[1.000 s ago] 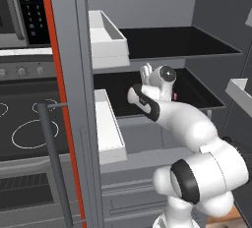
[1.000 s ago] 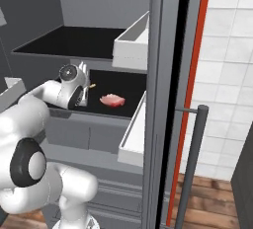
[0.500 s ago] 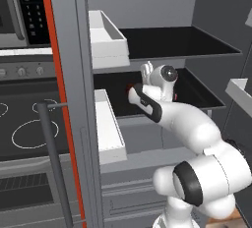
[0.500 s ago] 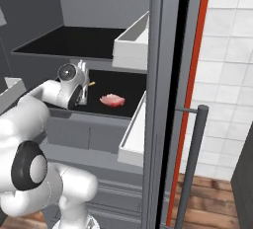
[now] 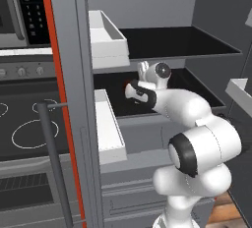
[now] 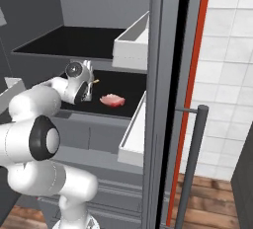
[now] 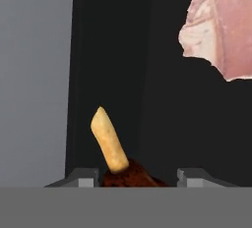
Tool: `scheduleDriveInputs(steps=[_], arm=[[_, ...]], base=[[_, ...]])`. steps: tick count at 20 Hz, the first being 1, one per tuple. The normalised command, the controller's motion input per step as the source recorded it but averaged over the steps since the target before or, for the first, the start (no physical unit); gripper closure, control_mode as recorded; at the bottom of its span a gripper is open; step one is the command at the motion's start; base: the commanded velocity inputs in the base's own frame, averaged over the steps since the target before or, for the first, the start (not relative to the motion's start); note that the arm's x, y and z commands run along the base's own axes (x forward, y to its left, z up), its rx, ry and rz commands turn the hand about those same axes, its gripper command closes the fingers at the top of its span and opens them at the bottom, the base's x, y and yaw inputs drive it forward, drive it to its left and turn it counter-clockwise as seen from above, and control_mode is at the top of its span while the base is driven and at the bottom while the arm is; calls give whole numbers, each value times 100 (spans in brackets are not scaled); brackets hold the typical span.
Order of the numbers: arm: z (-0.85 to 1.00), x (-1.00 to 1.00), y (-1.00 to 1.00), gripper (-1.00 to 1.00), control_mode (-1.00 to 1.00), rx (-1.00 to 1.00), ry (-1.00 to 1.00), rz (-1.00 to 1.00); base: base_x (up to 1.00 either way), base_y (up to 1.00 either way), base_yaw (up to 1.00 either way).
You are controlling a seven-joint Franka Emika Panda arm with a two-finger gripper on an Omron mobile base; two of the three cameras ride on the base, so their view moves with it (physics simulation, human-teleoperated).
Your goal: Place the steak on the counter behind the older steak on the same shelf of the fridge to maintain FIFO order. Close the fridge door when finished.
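Item: the steak (image 7: 129,175). Dark brown, glossy lump with a pale bone-like stub (image 7: 109,146) rising from it. Location: pinched in the jaws of the gripper (image 7: 130,177), inside the fridge (image 5: 162,20), over the lower shelf (image 6: 129,84). In the hand view it sits between the two small grey tips at the bottom; the jaws stand narrow, pressed onto the meat.

Item: the older steak (image 6: 113,100). Pale pink-red, flat, resting on the same shelf. In the right base view it lies just to the room's right of the gripper (image 6: 89,89) and slightly nearer the shelf's front edge. In the hand view a pink slab (image 7: 221,23) occupies the upper right corner, so it lies ahead of and to one side of the jaws, apart from the carried piece.

Item: arm. White, reaching from the base into the open compartment, wrist level with the lower shelf in the left base view, gripper (image 5: 132,90) at the shelf's left part.

Item: the fridge door (image 5: 74,99). Standing open, white bins (image 5: 107,40) on its inner face.

Governing relation: the target spot is the bare black board beyond the pink steak, toward the grey back wall (image 7: 34,79). Judgement: the carried piece needs to travel sideways and deeper, clearing the pink slab, before release. The long axis of the carried piece cannot be told.
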Motion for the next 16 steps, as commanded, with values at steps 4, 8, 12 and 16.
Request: scheduleDriveInputs(steps=[4,8,12,16], arm=[[-47,8,4,100,-100,0,-9,0],[-16,7,1,100,-100,0,-8,0],[0,32,0,100,-100,0,-3,0],[0,57,0,100,-100,0,-1,0]], base=[[0,0,0],[0,0,0],[0,0,0],[0,0,0]])
